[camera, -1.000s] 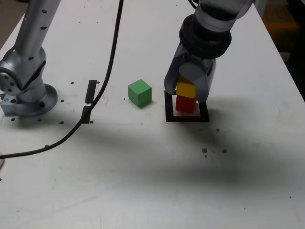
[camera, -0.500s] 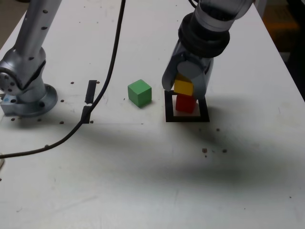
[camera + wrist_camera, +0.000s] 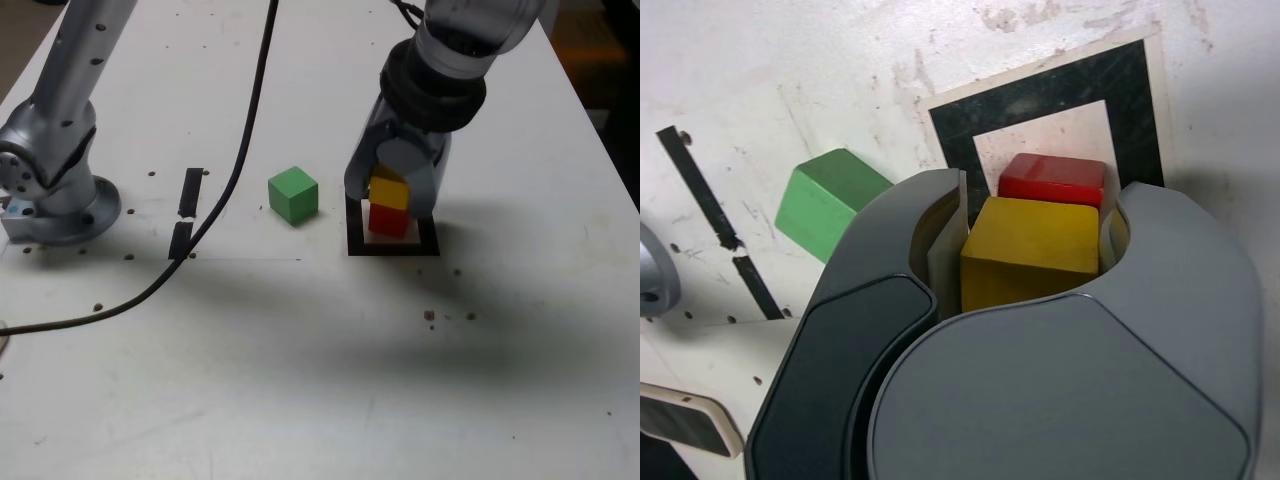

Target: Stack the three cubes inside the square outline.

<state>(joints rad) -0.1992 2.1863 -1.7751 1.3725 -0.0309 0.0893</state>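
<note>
The pincer (image 3: 392, 190) hangs over the square outline (image 3: 392, 247) with its jaws clamped on the yellow cube (image 3: 389, 192), one jaw on each side face. In the wrist view the yellow cube (image 3: 1032, 250) fills the space between the pale inner pads, and the red cube (image 3: 1052, 180) shows just past its far edge. In the exterior view the yellow cube stands directly above the red cube (image 3: 389, 219), which rests on the white centre of the outline; whether the two touch cannot be told.

The green cube (image 3: 293, 194) lies alone on the tabletop (image 3: 320, 380), outside the outline and near it on the exterior view's left, with bare surface between. Further to that side lie two short black tape strips (image 3: 186, 212), end to end, and a black cable (image 3: 236, 170) curves down across the tabletop close by them. The arm's silver base (image 3: 55, 195) is bolted at the far left edge of the exterior view. Small dark specks (image 3: 430, 316) dot the surface on the near side of the outline. Nothing lies between the green cube and the outline.
</note>
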